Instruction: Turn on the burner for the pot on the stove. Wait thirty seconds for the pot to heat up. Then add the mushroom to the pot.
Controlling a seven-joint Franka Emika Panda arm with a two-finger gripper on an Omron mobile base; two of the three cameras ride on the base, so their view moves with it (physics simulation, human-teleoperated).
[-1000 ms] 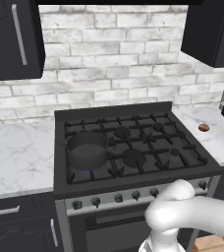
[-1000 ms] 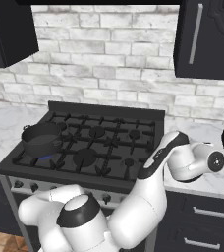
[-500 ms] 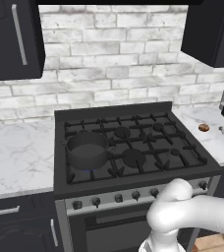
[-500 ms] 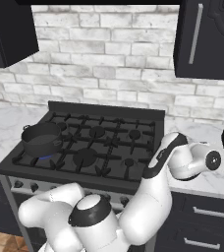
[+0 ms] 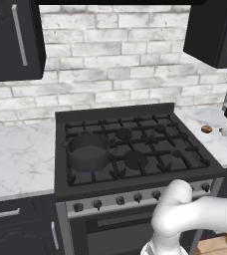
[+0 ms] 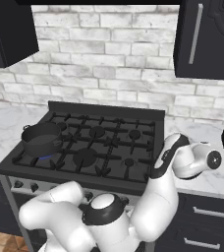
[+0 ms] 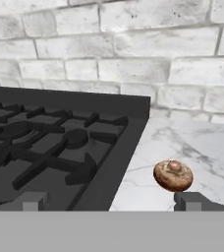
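White and folded low, your arm bends in front of the stove (image 6: 84, 147), its elbow rising by the right front corner and the wrist reaching out over the marble counter (image 7: 182, 142) on the right. In the hand view your gripper (image 7: 111, 202) looks level across that counter, its two finger tips (image 7: 33, 201) spread wide apart with nothing between them; one sits over the stove's edge, the other over the marble. The mushroom (image 7: 173, 175) lies on the counter just beside the right tip, near the stove's right side. Farther left, the pot (image 5: 88, 151) sits on the front left burner (image 5: 89, 172), where a small blue flame shows. Beyond stand a white brick wall (image 5: 120, 74) and dark upper cabinets (image 5: 11, 40).
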